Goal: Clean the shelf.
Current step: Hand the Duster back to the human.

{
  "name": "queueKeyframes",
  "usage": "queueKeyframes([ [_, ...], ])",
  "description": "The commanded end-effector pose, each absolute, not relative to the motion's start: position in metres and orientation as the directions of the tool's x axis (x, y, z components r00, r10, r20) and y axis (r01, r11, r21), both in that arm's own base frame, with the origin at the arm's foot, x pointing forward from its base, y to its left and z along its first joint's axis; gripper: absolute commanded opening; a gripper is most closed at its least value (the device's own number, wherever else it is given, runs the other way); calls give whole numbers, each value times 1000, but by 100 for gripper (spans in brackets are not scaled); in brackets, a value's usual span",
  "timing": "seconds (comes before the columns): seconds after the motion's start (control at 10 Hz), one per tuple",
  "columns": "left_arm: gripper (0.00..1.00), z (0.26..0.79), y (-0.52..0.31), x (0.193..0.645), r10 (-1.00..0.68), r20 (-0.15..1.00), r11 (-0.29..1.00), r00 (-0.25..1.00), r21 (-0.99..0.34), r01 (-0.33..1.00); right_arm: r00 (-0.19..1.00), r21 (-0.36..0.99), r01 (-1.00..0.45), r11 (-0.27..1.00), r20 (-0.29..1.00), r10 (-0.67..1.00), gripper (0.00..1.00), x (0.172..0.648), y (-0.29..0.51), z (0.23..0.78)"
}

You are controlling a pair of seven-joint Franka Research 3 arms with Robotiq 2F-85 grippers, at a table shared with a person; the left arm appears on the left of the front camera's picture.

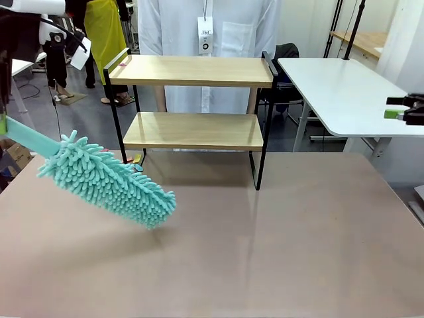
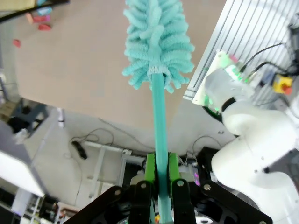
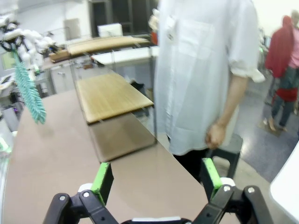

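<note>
Teal duster (left end effector-held) before shelf

Fluffy duster, wooden shelf

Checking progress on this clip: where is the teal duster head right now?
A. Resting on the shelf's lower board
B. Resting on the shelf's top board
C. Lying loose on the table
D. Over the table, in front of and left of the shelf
D: the left claw grips the duster by its handle, its head short of the shelf.
</note>
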State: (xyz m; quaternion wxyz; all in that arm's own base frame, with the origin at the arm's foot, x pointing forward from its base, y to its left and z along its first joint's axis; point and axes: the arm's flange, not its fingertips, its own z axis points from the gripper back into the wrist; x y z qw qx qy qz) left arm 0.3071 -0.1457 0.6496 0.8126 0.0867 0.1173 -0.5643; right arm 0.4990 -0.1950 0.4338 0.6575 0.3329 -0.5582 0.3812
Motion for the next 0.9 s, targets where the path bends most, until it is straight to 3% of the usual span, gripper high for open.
queueKeyframes([
  [0.0, 13, 646, -142, 299, -922, -152, 362, 357, -9, 932, 37, 9, -935, 356, 997, 71, 100, 485, -173, 492],
  [0.3, 13, 629, -148, 298, -925, 35, 374, 378, -84, 924, 43, 33, -987, 158, 998, 55, 100, 444, -121, 538],
  [0.5, 13, 612, -154, 300, -899, 162, 390, 406, -123, 913, 126, 122, -991, 59, 990, 59, 100, 418, -74, 541],
  [0.8, 13, 576, -155, 293, -838, 358, 374, 411, -169, 912, 151, 145, -988, 54, 982, 116, 100, 393, 4, 510],
])
